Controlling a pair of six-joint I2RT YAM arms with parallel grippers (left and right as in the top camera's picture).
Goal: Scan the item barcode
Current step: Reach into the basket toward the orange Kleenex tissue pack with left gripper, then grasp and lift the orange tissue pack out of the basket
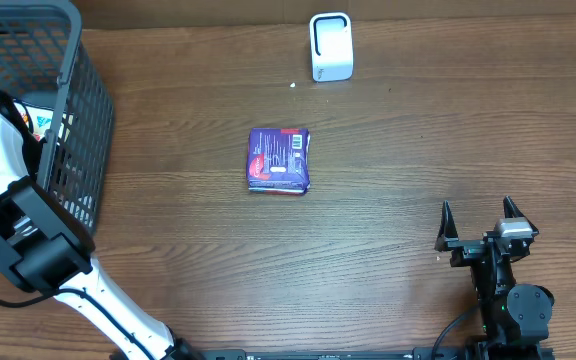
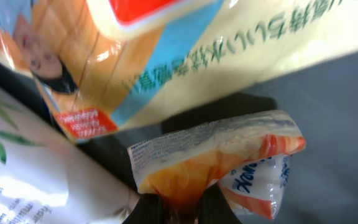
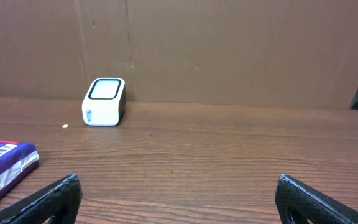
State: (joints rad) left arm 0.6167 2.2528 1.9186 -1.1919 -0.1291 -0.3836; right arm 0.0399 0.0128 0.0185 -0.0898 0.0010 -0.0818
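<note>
L gripper [image 2: 181,205], in dark mesh basket [image 1: 93,120], clamped on orange-white crinkly plastic packet [image 2: 216,155] by seam, prob. to lift it for white box scanner [image 1: 330,47]; R gripper [image 1: 477,210] idle, jaws apart.

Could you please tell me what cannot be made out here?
Overhead: barcode on flat purple packet, too small to read.
Left wrist: left pincer, shut on an orange-and-white crinkly packet, mostly cut off by the bottom edge.
Overhead: that pincer, hidden inside the black mesh basket.
Right wrist: purple packet, cut off at left edge.
</note>
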